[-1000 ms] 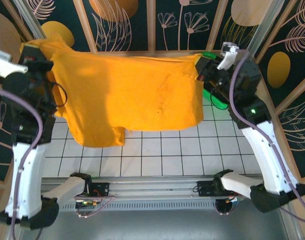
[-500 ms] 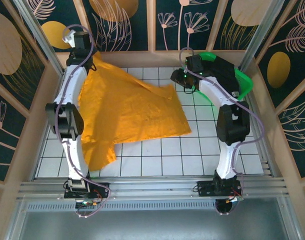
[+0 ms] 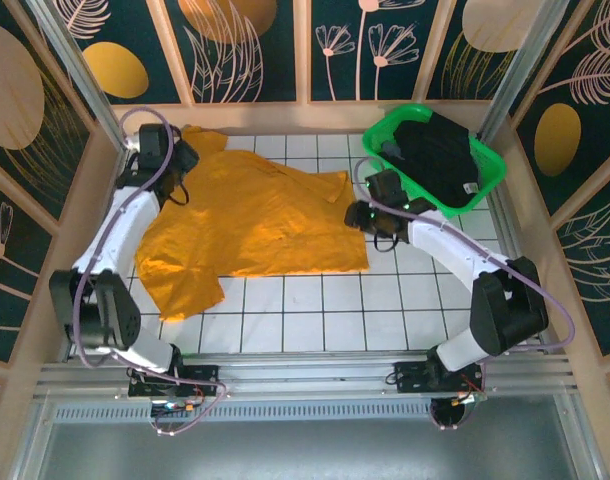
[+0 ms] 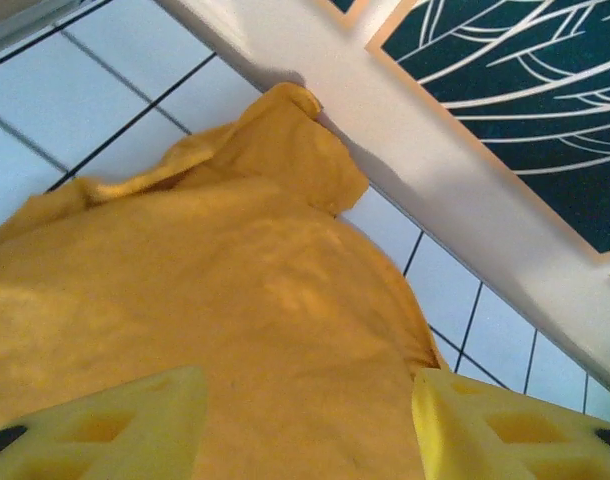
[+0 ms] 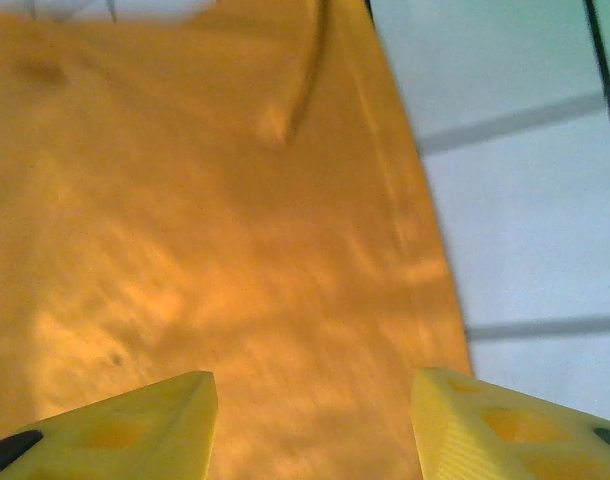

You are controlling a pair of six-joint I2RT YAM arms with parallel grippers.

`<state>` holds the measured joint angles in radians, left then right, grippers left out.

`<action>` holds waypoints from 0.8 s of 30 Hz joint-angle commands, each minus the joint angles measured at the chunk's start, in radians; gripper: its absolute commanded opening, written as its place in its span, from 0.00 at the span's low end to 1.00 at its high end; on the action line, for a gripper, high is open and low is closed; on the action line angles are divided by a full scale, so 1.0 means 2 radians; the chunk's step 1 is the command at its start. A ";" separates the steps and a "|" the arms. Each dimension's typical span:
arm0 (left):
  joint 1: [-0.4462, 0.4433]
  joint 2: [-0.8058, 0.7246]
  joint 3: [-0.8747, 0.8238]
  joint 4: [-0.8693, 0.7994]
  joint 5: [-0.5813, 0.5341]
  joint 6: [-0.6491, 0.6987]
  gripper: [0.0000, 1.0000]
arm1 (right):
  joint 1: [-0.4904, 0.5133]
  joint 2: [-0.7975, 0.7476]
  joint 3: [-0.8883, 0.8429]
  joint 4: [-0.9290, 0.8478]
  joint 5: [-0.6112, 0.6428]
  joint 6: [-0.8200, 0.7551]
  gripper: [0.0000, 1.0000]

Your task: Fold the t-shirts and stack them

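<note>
The orange-yellow t-shirt lies spread on the white tiled table, with one sleeve trailing toward the near left. My left gripper sits over the shirt's far-left corner. In the left wrist view it is open, with orange cloth under the gap and nothing pinched. My right gripper is at the shirt's right edge. In the right wrist view it is open too, above flat cloth. The black t-shirt lies bunched in the green basket.
The basket stands at the far right corner of the table. A raised wooden wall runs close behind the shirt's far-left corner. Bare white tiles stretch along the near side and to the right of the shirt.
One second ago both grippers held the orange shirt stretched in the air. They brought it down onto the table, let go, and now stand open over its far-left corner and right edge.
</note>
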<state>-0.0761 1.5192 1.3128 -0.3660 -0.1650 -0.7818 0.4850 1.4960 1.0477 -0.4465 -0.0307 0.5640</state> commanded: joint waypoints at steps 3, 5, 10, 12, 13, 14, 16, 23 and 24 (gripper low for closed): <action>0.001 -0.083 -0.123 -0.062 -0.036 -0.041 0.56 | 0.028 -0.011 -0.073 -0.041 0.039 0.015 0.54; 0.001 -0.096 -0.139 -0.082 -0.051 -0.046 0.56 | 0.028 0.001 -0.082 -0.032 0.042 0.006 0.54; 0.001 -0.115 -0.167 -0.107 -0.076 -0.059 0.56 | 0.028 0.053 -0.068 -0.006 0.028 -0.016 0.54; 0.002 -0.117 -0.182 -0.117 -0.085 -0.057 0.56 | 0.028 0.067 -0.060 -0.001 0.025 -0.017 0.53; 0.002 -0.119 -0.184 -0.121 -0.090 -0.056 0.56 | 0.028 0.074 -0.054 0.000 0.026 -0.016 0.53; 0.002 -0.120 -0.187 -0.124 -0.093 -0.054 0.56 | 0.028 0.079 -0.052 -0.001 0.026 -0.014 0.52; 0.002 -0.124 -0.194 -0.127 -0.096 -0.053 0.56 | 0.028 0.092 -0.048 -0.009 0.026 -0.008 0.50; 0.005 -0.125 -0.208 -0.125 -0.108 -0.048 0.57 | 0.028 0.063 -0.050 -0.031 0.039 -0.006 0.46; 0.009 -0.124 -0.208 -0.124 -0.108 -0.047 0.58 | 0.028 0.061 -0.050 -0.034 0.038 -0.008 0.46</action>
<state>-0.0723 1.2854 0.9089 -0.5884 -0.3435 -0.8772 0.5423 1.6588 0.9276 -0.4789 0.0292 0.5526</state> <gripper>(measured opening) 0.573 0.466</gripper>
